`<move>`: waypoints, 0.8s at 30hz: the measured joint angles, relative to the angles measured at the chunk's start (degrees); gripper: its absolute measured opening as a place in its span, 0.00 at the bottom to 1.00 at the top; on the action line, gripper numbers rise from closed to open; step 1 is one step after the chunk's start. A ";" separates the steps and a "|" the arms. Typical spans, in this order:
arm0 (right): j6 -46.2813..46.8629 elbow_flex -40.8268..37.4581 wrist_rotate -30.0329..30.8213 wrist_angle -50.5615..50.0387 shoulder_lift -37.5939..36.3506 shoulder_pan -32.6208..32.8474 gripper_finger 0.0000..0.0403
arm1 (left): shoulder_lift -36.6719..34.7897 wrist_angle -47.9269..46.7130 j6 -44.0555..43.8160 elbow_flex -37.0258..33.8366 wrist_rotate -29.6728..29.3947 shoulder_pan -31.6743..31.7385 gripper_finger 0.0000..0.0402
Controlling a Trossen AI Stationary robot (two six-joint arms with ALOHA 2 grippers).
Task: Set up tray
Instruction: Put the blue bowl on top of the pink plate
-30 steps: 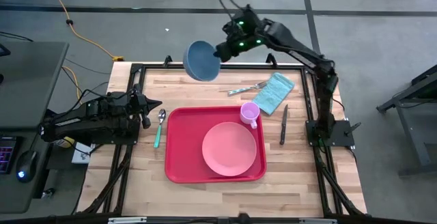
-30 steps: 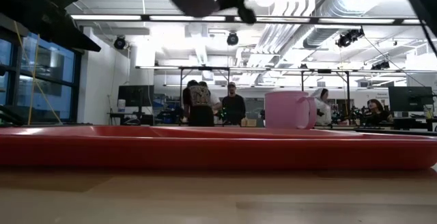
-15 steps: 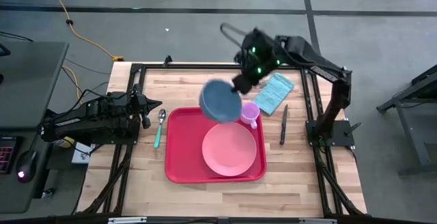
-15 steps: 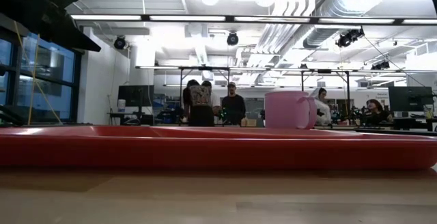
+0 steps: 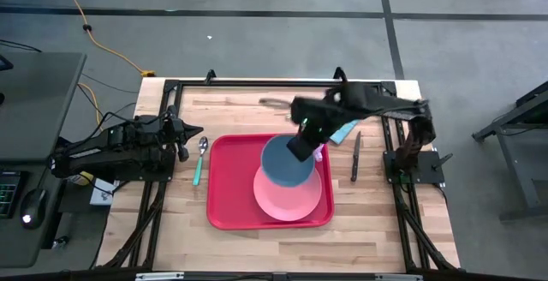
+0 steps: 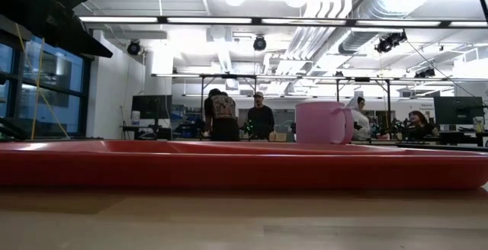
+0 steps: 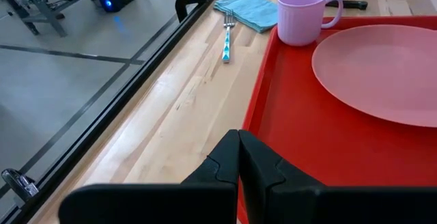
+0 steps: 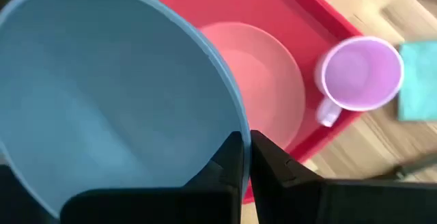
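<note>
Tray sits mid-table, long side across. R gripper is up in the air over the tray's far-right part, fingers pinched on the rim of a blue bowl. Bowl hangs tilted above the tray, overlapping the far edge of the plate from above; can't tell if it touches anything, looks clear of it. In the R wrist view the bowl fills most of the frame, fingers clamped on its rim, plate and mug below.

Tray contents: pink plate, right half, lying flat; lilac mug upright in the far-right corner, just beside the plate, handle pointing toward the tray's near side. Rest of tray bare. Bowl looks empty, mug too.

L gripper parked well above the table's left edge, near the tray's far-left corner, fingers pressed together, nothing in them.

Off-tray: spoon w/ teal handle just left of tray, fork + teal cloth beyond the tray, knife right of it.

Low view: tray rim across the frame, mug standing above it, people in the room behind.
</note>
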 joint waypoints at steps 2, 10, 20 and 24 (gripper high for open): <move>1.20 -0.03 1.01 -0.82 1.94 1.26 0.00 | 0.00 0.00 -0.02 0.01 0.17 0.02 0.10; 8.54 -10.68 2.43 3.26 5.01 4.26 0.00 | -0.01 0.01 -0.04 0.00 1.01 0.01 0.10; 14.93 -29.84 -2.06 24.13 4.68 7.27 0.00 | 0.00 0.00 0.24 0.02 1.01 0.01 0.10; 16.21 -33.68 -1.44 25.40 4.70 7.29 0.00 | 0.00 0.00 0.26 0.00 0.98 0.01 0.10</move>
